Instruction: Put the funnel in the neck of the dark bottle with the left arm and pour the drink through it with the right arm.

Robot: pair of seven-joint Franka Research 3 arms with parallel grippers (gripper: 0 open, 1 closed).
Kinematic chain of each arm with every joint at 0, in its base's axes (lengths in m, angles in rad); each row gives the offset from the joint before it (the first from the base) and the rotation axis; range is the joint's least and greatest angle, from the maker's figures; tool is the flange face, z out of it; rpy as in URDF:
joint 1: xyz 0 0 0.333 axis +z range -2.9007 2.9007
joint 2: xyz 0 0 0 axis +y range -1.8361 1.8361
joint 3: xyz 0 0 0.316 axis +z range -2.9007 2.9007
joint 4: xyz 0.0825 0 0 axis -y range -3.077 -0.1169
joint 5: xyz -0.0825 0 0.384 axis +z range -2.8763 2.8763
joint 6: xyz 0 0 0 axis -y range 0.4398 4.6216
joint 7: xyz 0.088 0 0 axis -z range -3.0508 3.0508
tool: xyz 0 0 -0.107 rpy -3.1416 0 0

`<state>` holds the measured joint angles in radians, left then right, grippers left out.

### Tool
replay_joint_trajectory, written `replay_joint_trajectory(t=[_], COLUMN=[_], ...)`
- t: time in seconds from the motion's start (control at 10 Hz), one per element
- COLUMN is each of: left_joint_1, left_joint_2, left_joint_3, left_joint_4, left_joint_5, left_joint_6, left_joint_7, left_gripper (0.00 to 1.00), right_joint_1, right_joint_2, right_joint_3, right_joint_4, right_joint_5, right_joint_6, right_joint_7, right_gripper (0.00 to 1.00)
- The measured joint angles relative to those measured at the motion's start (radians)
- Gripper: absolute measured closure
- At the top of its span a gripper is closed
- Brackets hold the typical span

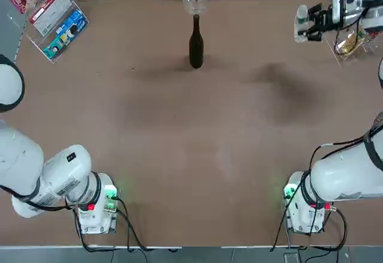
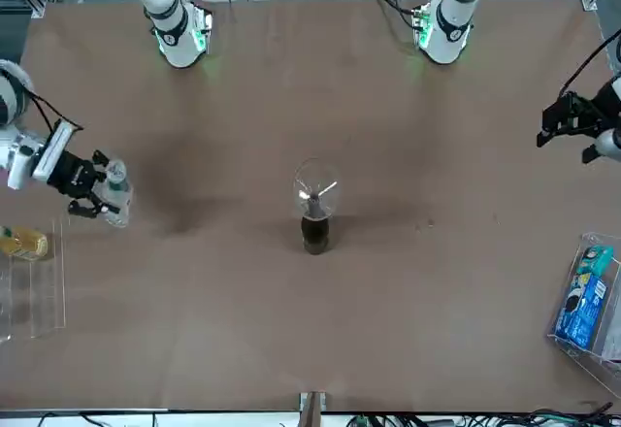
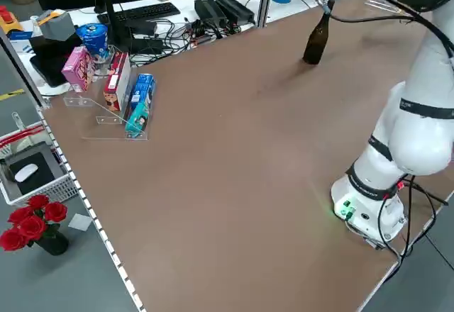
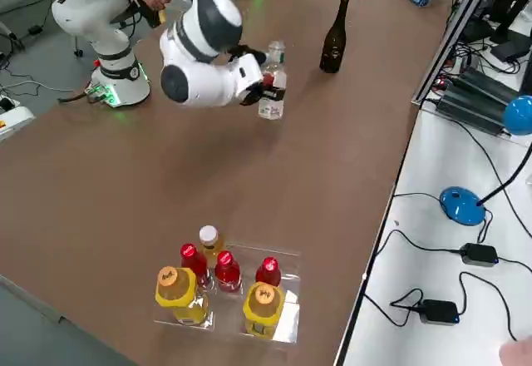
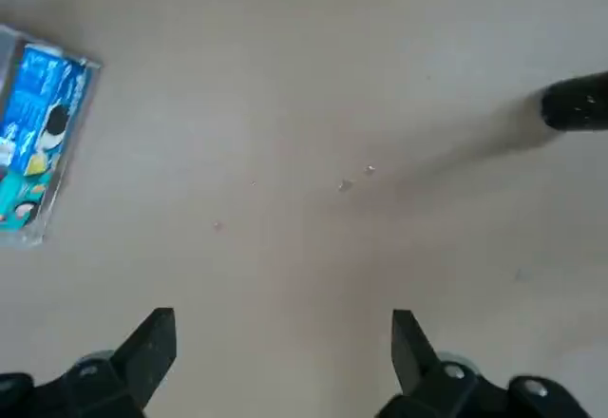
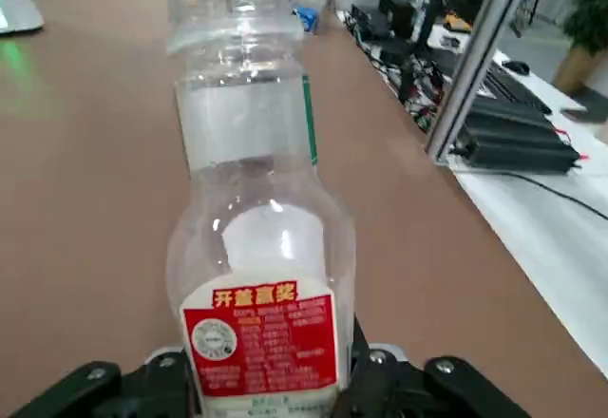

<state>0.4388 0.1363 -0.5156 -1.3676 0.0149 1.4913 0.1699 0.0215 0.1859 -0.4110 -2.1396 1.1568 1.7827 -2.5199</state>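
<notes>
My right gripper [image 2: 97, 186] pinches the drink [image 2: 115, 192], well clear of the dark bottle [image 2: 315, 230] wearing the funnel [image 2: 315, 190]; my left gripper [image 2: 572, 126] gapes empty near the table's edge.

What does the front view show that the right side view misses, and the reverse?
Front view only: the open left gripper and the clear funnel seated in the dark glass bottle's neck. Right side view only: red-capped and yellow bottles in a clear tray. Both: the right gripper holding the small clear plastic bottle.
</notes>
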Motion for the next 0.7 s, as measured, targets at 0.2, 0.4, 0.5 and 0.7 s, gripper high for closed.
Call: replay_joint_trajectory(t=[0.2, 0.4, 0.5, 0.7], left_joint_1=[-0.243, -0.367, -0.381, -0.382], left_joint_2=[-0.093, -0.196, -0.222, -0.226], left_joint_3=[0.29, 0.425, 0.434, 0.435], left_joint_4=[-0.104, -0.232, -0.261, -0.26], left_joint_5=[-0.04, -0.048, -0.048, -0.048], left_joint_6=[0.064, 0.129, 0.136, 0.144], left_joint_7=[-0.009, -0.04, -0.053, -0.056], left_gripper=[0.0, 0.0, 0.0, 0.0], right_joint_1=[-0.005, -0.025, -0.033, -0.034], right_joint_2=[0.081, 0.211, 0.276, 0.362], right_joint_3=[-0.057, -0.084, -0.086, -0.092], right_joint_4=[-0.032, -0.036, -0.036, -0.026], right_joint_5=[0.035, 0.076, 0.102, 0.127], right_joint_6=[-0.153, -0.285, -0.346, -0.414], right_joint_7=[-0.109, -0.214, -0.226, -0.24], right_gripper=[0.48, 0.48, 0.48, 0.48])
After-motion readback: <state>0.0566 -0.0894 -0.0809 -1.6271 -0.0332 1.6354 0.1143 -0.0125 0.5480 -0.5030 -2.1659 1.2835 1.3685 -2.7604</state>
